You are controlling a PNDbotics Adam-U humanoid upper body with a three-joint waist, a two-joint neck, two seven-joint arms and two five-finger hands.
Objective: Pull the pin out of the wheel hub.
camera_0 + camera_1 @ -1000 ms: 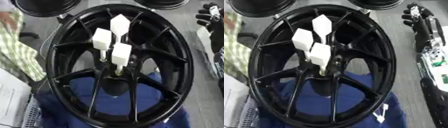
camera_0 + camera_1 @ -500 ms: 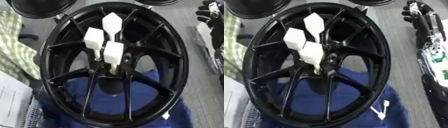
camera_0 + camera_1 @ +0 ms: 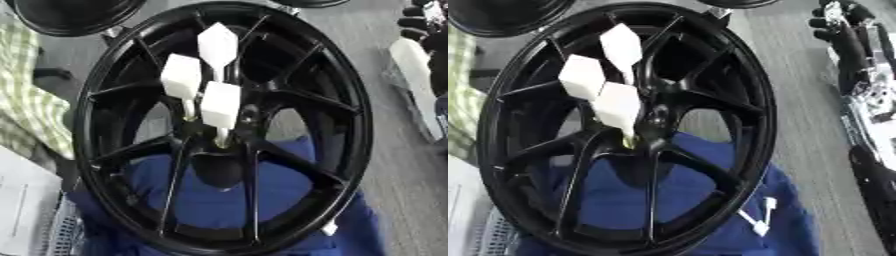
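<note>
A black spoked wheel (image 3: 352,105) lies on a blue cloth (image 3: 289,186) and fills the middle of both views. Three white pins with broad cube-shaped heads stand in its hub (image 3: 238,119): one at the back (image 3: 217,44), one on the left (image 3: 181,76), one nearest the centre (image 3: 220,104). My right hand (image 3: 840,26) is at the upper right corner, outside the rim and well apart from the pins. Its arm (image 3: 875,102) runs down the right edge. My left hand shows in no view.
A second black wheel (image 3: 72,15) lies at the upper left. A green checked cloth (image 3: 26,102) is at the left edge, and white sheets (image 3: 22,210) over a mesh basket sit at the lower left. A small white tag (image 3: 761,221) lies on the blue cloth.
The whole picture has shifted slightly, so the camera has moved but the wheel still sits in the middle. All three pins stand in the hub as before. My right hand stays at the upper right.
</note>
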